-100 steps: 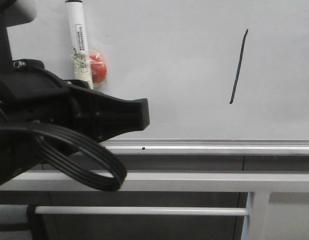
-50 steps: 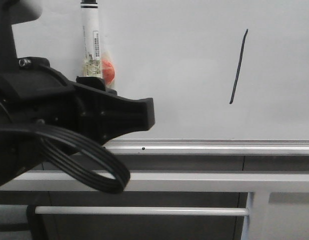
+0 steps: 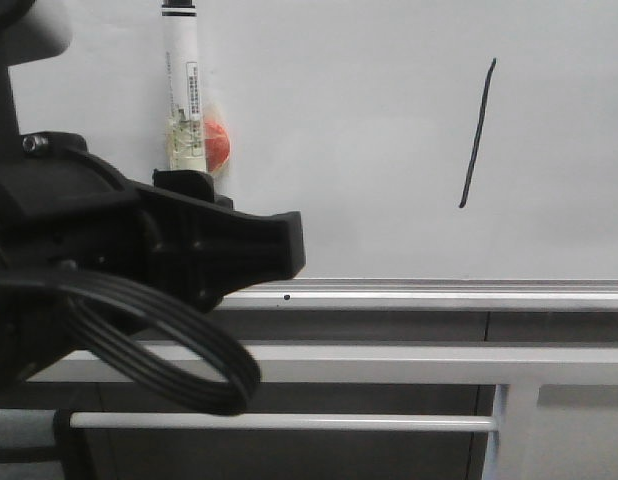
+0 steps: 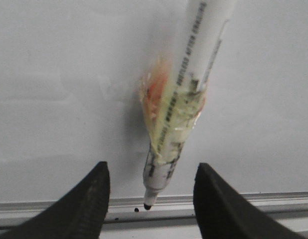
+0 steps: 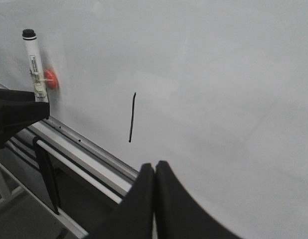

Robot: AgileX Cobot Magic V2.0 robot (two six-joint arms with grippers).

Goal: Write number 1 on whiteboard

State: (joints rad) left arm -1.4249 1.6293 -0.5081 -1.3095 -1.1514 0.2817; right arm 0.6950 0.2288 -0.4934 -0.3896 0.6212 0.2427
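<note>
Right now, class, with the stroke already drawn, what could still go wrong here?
The marker pen stands between the open fingers of the left gripper, its tip bare near the whiteboard: it might leave a stray mark.

If that gripper swings toward the number 1, it could smear it.

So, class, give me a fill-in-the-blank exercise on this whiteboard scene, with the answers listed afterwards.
1. The number 1 on the whiteboard is drawn in ____ ink.
2. The right gripper has its fingers ____.
3. The marker pen sits between the fingers of the ____ gripper.
4. The round magnet beside the pen is ____.

Answers: black; shut; left; red
</note>
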